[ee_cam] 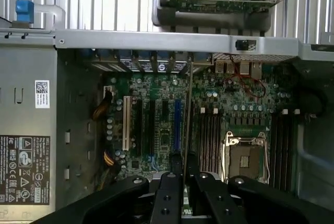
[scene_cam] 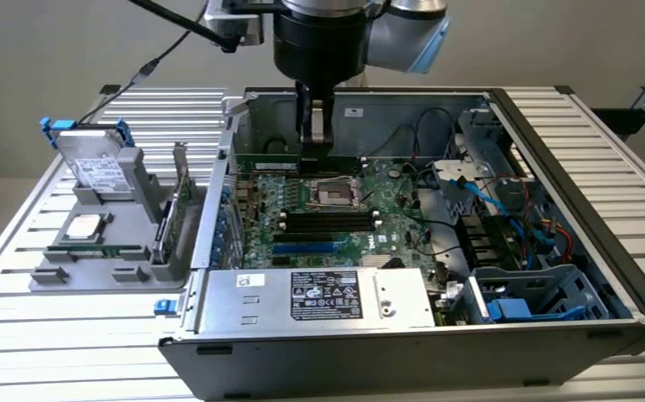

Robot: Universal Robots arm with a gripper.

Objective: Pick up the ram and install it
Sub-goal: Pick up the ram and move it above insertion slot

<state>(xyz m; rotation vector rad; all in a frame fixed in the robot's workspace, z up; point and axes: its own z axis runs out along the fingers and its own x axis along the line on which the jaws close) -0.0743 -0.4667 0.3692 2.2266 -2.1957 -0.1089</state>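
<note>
The ram (scene_cam: 269,162) is a long thin green stick held level over the back of the motherboard (scene_cam: 300,209), inside the open computer case (scene_cam: 590,218). My gripper (scene_cam: 315,153) comes straight down from above and is shut on the stick near its middle. In the wrist view the ram (ee_cam: 187,114) shows edge-on as a thin line running out from between the black fingers (ee_cam: 168,192) of the gripper (ee_cam: 180,174). It hangs above the board, apart from it, between the blue expansion slot (ee_cam: 177,125) and the memory slots (ee_cam: 209,135) beside the processor socket (ee_cam: 244,156).
A grey fixture (scene_cam: 121,251) on the exterior view's left carries a metal drive with blue clips (scene_cam: 94,163), a square silver chip (scene_cam: 85,226) and an upright card (scene_cam: 178,201). The power supply (scene_cam: 322,297) fills the case front. Cables and a drive cage (scene_cam: 523,243) crowd the case's right side.
</note>
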